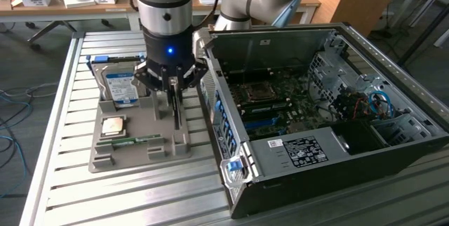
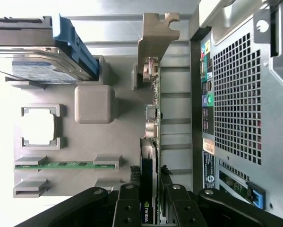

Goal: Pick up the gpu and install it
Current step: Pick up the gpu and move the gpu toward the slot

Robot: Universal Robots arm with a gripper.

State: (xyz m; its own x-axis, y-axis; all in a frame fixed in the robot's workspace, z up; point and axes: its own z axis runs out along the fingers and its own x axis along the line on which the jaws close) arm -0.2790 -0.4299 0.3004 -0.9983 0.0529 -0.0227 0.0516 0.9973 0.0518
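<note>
Grip is the heart of it: the pincer [image 2: 150, 195] has closed partway onto the gpu [image 2: 151, 120], one finger on each flat face, and we see the card edge-on between them. The card stands on its long edge over the grey tray [image 2: 91, 142]. Its long axis runs along the tray, parallel to the perforated back of the computer case [image 2: 235, 94], with the silvery bracket [image 2: 156, 40] at the end nearer the hard drive [image 2: 42, 52]. We cannot tell whether the card's lower edge rests in the tray or hangs just clear of it. In the exterior view the arm points straight down over the tray on the bench [image 1: 77, 199], and the open case lies just to the exterior view's right. Its rear wall rises between the card and the motherboard [image 1: 281, 97] (the one real obstacle, in our judgement). The CPU [image 2: 37, 127] and the RAM stick [image 2: 61, 165] sit on the tray's other side, apart from the fingers.
</note>
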